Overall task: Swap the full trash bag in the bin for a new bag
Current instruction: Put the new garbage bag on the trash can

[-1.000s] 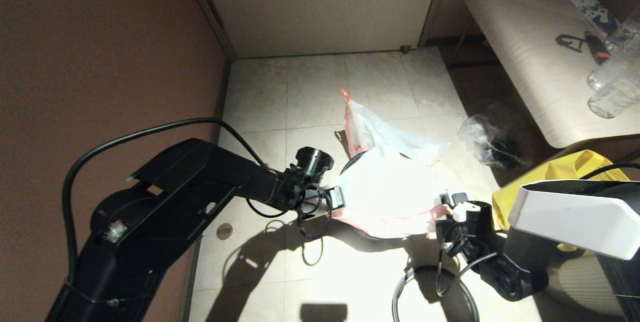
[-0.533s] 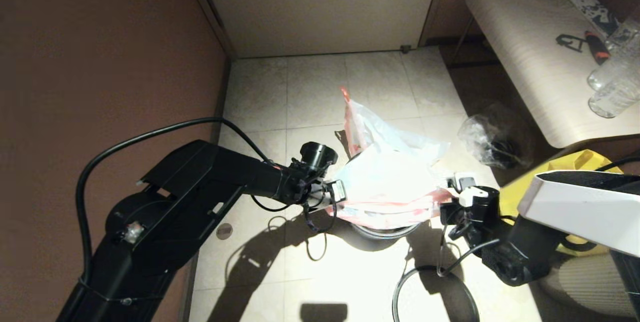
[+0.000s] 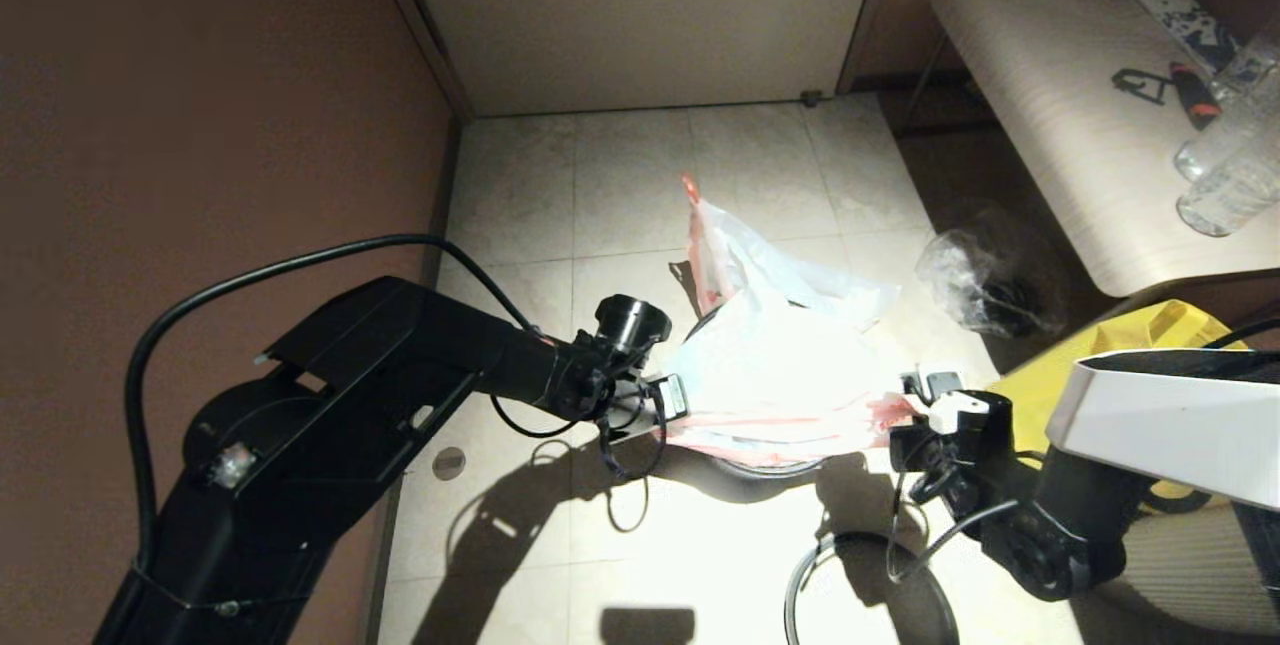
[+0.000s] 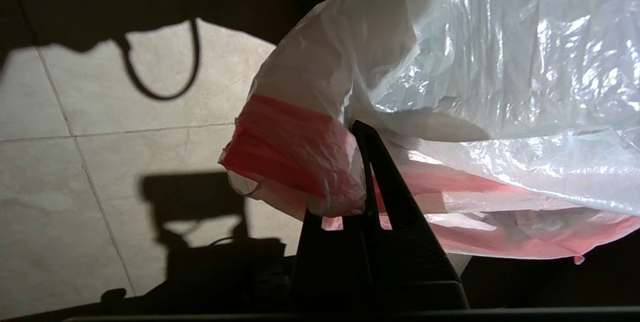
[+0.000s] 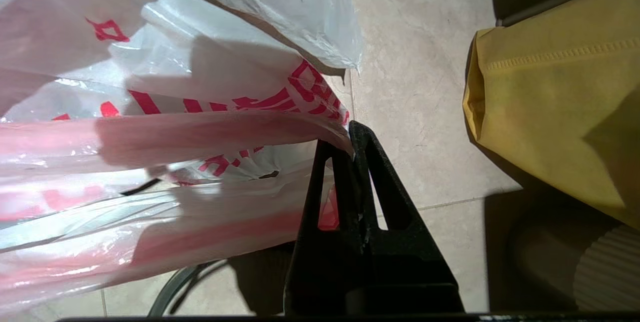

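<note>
The new bag (image 3: 780, 380), milky white with large red characters (image 5: 300, 87), hangs stretched between my two grippers over the bin (image 3: 770, 470). Only a dark arc of the bin's rim shows under it. My left gripper (image 3: 680, 403) is shut on the bag's red-banded left edge (image 4: 285, 147). My right gripper (image 3: 900, 407) is shut on the opposite edge (image 5: 330, 137). In the wrist views both pairs of jaws (image 4: 364, 132) (image 5: 352, 135) pinch the plastic. The full trash bag (image 3: 745, 260), see-through with orange-pink handles, lies on the floor just behind the bin.
A clear bag with dark contents (image 3: 985, 275) sits on the floor at the right. A yellow tote bag (image 3: 1110, 350) stands beside my right arm. A pale table (image 3: 1060, 125) with bottles fills the far right. A dark ring (image 3: 793, 590) lies on the near floor. A brown wall runs along the left.
My right gripper has moved to the right and a little farther away, pulling the new bag's mouth wider. The bin's rim now shows below the bag. The left gripper ends about where it was.
</note>
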Controlling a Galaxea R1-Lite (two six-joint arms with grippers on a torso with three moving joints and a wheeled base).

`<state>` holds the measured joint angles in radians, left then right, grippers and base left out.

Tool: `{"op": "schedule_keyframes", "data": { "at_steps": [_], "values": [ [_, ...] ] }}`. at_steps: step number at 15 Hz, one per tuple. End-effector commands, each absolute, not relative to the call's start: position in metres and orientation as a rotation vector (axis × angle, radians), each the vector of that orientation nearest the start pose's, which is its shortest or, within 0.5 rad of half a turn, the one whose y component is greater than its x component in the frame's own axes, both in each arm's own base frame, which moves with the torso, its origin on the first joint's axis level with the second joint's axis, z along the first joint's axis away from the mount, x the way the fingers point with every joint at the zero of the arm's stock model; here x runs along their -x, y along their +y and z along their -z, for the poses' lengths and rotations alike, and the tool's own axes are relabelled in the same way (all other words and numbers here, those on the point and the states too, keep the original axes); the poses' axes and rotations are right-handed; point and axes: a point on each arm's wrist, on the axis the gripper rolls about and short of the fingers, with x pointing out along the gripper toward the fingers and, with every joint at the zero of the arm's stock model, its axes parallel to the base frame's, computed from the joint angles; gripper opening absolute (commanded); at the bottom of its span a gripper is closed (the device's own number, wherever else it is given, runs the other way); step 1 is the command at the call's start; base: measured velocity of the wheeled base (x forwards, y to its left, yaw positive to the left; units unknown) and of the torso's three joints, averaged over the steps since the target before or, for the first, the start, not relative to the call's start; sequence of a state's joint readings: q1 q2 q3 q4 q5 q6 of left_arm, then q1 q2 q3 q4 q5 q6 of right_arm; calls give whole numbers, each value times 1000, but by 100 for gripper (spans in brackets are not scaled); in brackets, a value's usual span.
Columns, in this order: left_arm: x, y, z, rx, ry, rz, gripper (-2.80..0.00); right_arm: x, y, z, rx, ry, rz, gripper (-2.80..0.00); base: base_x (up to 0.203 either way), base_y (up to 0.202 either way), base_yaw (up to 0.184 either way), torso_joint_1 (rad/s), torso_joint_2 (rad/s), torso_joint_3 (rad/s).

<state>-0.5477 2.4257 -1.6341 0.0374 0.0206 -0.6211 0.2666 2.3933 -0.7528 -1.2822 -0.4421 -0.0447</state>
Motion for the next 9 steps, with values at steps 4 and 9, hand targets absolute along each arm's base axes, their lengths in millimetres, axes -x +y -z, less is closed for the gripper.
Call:
{"op": "schedule_keyframes", "data": {
  "at_steps": [4, 9],
  "values": [
    [-395, -256, -23, 255, 977, 238, -280, -366, 91, 46, 205, 414, 161, -280, 0, 0, 0, 0, 0, 0],
    [-404, -244, -18, 228, 994, 201, -280, -369, 83, 46, 238, 417, 183, -280, 0, 0, 0, 0, 0, 0]
  ]
}}
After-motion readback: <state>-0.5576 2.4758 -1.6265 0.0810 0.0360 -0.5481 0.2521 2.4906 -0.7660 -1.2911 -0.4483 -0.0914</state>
